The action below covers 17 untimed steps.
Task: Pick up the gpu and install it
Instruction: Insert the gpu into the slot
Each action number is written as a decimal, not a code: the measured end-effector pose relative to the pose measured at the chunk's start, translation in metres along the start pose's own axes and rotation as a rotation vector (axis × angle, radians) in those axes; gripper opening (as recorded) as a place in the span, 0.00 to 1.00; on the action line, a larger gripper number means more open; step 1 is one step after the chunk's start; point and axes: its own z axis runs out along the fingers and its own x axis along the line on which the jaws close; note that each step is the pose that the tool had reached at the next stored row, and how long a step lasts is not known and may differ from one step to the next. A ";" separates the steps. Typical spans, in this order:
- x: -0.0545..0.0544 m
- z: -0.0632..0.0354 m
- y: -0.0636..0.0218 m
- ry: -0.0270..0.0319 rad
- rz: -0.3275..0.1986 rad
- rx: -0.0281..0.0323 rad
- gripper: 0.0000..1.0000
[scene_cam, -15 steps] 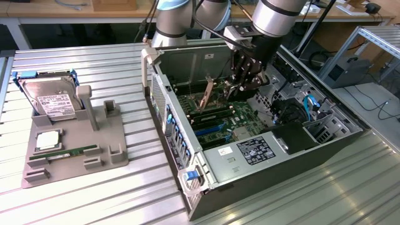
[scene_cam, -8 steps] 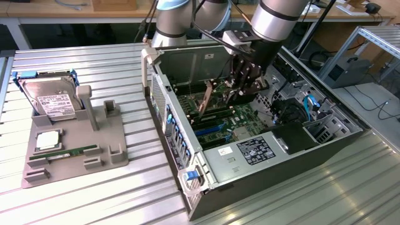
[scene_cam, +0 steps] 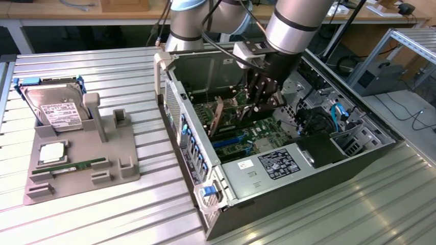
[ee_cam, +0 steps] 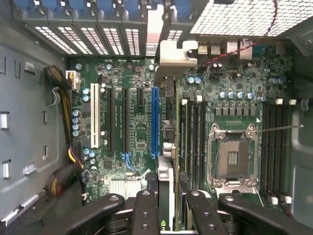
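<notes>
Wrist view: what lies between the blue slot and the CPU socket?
The gpu, edge-on in the claw, then black memory slots, in the wrist view.

Hard drive (scene_cam: 58, 104), memory stick (scene_cam: 78, 166) rest on holder (scene_cam: 102, 153).

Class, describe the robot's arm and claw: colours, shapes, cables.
The arm is a silver-grey tube with a black band; black cables run beside it. A pale box sits at the wrist. The black claw has linked fingers with round pivots.
</notes>
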 end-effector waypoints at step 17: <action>0.010 0.0305 0.0329 0.0335 0.001 -0.0004 0.27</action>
